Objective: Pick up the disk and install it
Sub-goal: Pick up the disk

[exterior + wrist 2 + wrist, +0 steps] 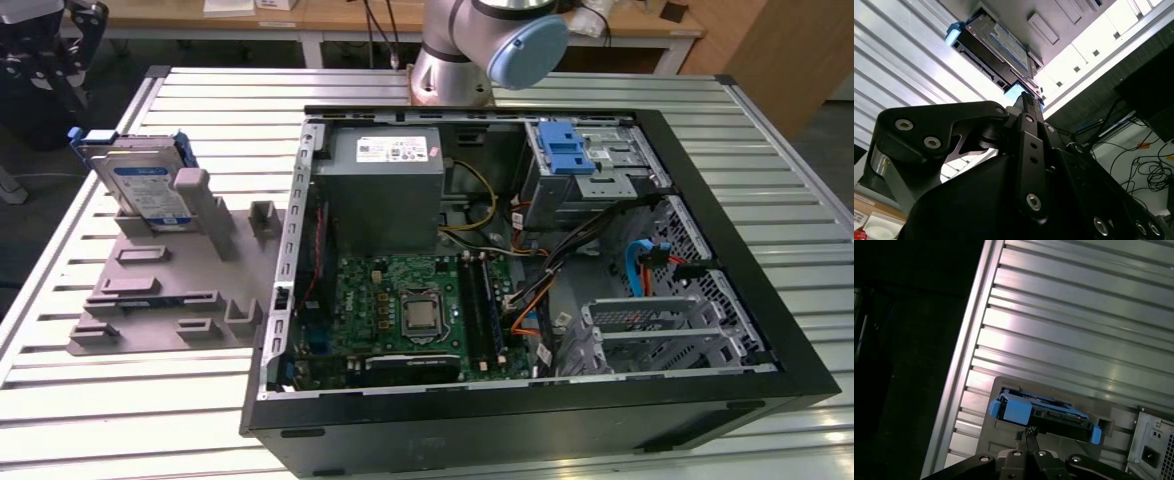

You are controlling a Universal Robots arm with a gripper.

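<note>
The disk (pixel 139 182) stands on edge in a slot of a grey holder (pixel 158 300) on the ribbed metal desk (pixel 107 420), to the exterior view's left of the open computer case (pixel 534 425) and apart from it; its blue frame faces the tool (pixel 1026 431) in both wrist views; the tool is pressed together, pinches nothing, and hangs near the disk without gripping it.
</note>
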